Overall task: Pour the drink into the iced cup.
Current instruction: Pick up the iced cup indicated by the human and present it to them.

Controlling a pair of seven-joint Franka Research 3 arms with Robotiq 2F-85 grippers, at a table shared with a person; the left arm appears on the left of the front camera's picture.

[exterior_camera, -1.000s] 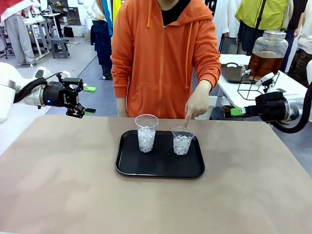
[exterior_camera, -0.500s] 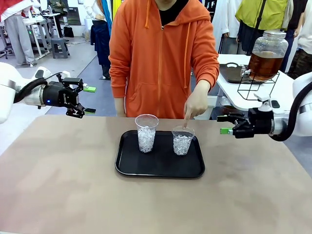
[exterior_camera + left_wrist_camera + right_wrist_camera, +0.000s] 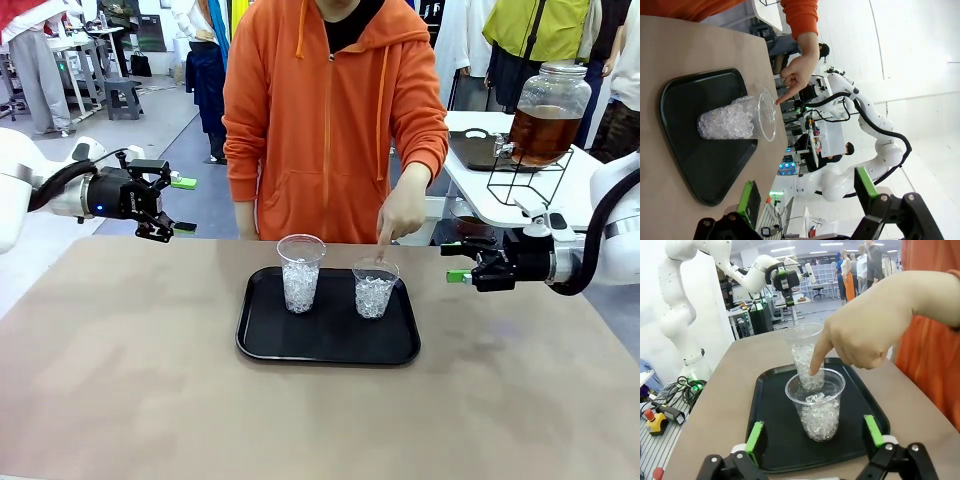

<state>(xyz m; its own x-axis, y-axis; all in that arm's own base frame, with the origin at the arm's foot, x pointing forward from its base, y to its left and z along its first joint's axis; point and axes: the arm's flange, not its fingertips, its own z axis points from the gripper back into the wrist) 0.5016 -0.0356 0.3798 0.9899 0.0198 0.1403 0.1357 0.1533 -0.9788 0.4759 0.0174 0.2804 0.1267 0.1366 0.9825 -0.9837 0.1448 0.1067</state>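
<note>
Amber drink (image 3: 543,133) half-fills a lidded glass jar (image 3: 556,88), far right. A taller cup (image 3: 300,273) and a shorter cup (image 3: 375,290), both ice-filled, stand upright on a black tray (image 3: 330,348).

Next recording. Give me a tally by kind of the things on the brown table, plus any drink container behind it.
Cups of ice: 2
Black tray: 1
Drink jar, on the white side table: 1
Total: 4

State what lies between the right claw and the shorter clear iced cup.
In the front view, only bare beige tabletop and the black tray's rim separate the right claw from that cup.
</note>
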